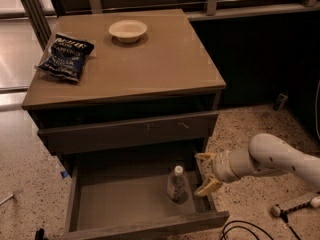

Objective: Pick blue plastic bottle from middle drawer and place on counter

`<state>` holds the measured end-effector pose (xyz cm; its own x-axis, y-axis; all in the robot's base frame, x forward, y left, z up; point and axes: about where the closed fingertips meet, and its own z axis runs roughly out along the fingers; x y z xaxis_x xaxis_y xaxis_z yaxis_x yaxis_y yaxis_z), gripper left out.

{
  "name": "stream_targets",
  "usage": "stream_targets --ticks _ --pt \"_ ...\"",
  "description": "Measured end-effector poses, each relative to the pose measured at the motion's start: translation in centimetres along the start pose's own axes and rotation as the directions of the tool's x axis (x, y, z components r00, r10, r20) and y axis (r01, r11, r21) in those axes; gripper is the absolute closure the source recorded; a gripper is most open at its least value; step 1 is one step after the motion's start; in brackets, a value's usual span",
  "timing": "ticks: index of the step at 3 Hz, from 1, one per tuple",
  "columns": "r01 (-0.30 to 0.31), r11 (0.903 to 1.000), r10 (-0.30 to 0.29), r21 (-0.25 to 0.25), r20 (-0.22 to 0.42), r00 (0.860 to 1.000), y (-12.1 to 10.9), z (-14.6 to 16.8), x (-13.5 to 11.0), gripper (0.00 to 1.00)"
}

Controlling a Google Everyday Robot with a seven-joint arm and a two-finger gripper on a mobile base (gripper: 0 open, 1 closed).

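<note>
Arm (pixel 280 160) reaches in level from the right. The gripper (pixel 205 172), jaws spread wide and empty, hangs over the right edge of the open middle drawer (pixel 125 204), just beside the upright blue plastic bottle (pixel 176 184).

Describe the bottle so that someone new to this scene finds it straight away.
Start at the grey-brown cabinet, then the pulled-out middle drawer low down. The bottle stands upright at its right side, beside the open pincer: clear, white-capped, the only thing in that drawer.
</note>
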<state>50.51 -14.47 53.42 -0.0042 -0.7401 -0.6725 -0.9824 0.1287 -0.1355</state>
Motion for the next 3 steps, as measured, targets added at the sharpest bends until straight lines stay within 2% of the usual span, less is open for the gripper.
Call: stream_targets --ticks 1,3 --pt "0.0 1.0 0.0 0.002 0.045 0.999 -0.2 1.5 0.5 0.28" --pt "-0.016 0.9993 0.02 -0.033 0.134 0.991 -0.3 5.6 0.6 0.28"
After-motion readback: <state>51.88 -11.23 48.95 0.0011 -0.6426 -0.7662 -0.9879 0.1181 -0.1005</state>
